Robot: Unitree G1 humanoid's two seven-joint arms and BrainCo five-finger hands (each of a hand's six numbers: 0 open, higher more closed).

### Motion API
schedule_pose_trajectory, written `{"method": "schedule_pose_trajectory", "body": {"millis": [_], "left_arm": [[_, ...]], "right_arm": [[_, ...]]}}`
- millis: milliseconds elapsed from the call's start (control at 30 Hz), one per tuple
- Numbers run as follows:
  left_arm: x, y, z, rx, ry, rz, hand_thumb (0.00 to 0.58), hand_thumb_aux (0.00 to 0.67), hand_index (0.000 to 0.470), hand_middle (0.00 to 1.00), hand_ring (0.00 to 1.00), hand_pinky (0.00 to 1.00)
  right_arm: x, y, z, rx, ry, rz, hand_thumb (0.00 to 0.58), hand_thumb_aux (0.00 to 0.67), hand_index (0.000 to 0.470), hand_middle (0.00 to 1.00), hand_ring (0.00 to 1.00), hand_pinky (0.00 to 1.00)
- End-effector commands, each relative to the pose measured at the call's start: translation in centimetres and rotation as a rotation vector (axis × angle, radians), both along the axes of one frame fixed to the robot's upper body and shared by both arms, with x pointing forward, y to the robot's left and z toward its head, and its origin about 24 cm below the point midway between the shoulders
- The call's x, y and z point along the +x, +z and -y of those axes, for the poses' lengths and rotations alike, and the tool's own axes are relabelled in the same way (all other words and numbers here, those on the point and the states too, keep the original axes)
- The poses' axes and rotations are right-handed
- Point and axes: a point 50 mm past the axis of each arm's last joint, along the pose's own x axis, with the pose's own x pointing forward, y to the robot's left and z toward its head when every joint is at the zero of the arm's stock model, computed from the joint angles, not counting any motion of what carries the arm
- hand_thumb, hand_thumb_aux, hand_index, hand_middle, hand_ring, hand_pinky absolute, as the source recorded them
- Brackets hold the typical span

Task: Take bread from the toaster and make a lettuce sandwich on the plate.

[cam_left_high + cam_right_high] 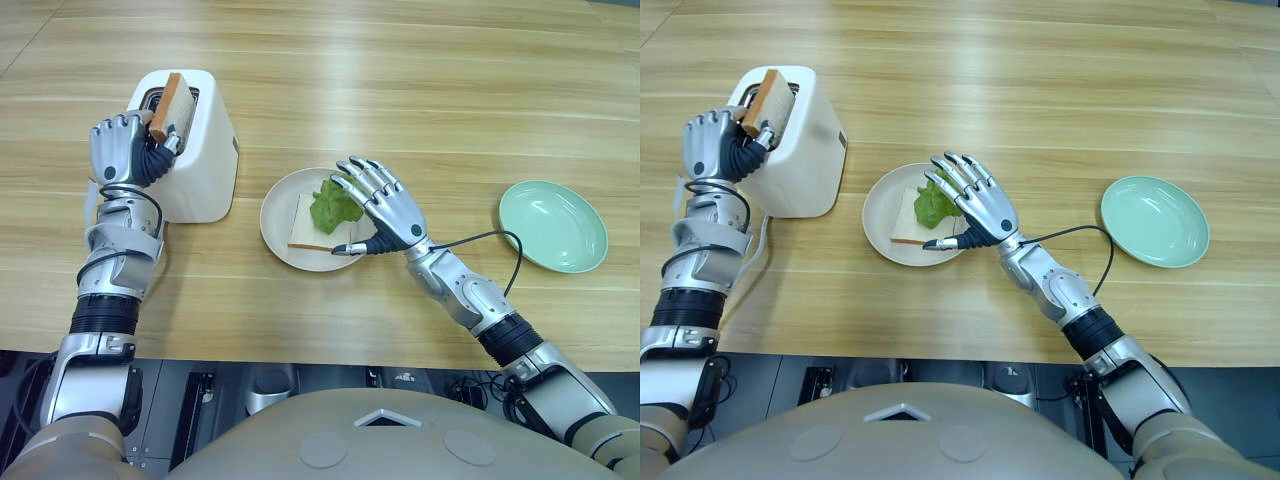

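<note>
Right hand (390, 210), spread and empty, hovers over lettuce (330, 208) on the plate (272, 215). Left hand (120, 150) clamps bread (168, 105) at the toaster (205, 160), near the table's (400, 80) left edge, for topping.

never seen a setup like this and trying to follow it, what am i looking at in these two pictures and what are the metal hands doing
This is a humanoid robot with two metal arms and fingered hands. Both pictures come from a two-eyed camera on its head, looking down at a wooden table, so they show one scene from slightly different spots. On the table stand a white toaster, a beige plate and an empty green dish. The left hand is closed on a slice of bread sticking up out of the toaster. On the plate lies another slice with a lettuce leaf on top. The right hand is spread open over that plate and holds nothing.
</note>
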Motion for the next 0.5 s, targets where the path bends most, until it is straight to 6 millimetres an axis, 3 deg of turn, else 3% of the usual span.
{"method": "schedule_pose_trajectory", "body": {"millis": [33,233,333,400,500], "left_arm": [[-0.6,1.8,0.1,-0.077,-0.011,0.204,0.58,0.67,0.46,1.0,1.0,1.0],[-2.3,4.9,1.1,-0.14,-0.09,0.555,0.58,0.67,0.46,1.0,1.0,1.0],[-3.5,6.3,2.2,-0.216,-0.195,0.692,0.58,0.67,0.46,1.0,1.0,1.0],[-3.5,6.4,3.5,-0.303,-0.316,0.671,0.58,0.67,0.46,1.0,1.0,1.0],[-2.8,4.8,6.4,-0.48,-0.539,0.49,0.58,0.67,0.46,1.0,1.0,1.0]], "right_arm": [[0.0,0.3,0.5,0.038,-0.04,0.029,0.0,0.0,0.0,0.0,0.0,0.0],[0.1,0.0,0.6,0.051,-0.063,0.041,0.0,0.0,0.0,0.0,0.0,0.0],[0.3,0.2,1.6,0.082,-0.114,0.059,0.0,0.0,0.0,0.0,0.0,0.0],[0.7,0.1,2.8,0.096,-0.174,0.057,0.0,0.0,0.0,0.0,0.0,0.0],[0.9,-0.2,4.4,0.099,-0.249,0.044,0.0,0.0,0.0,0.0,0.0,0.0]]}}
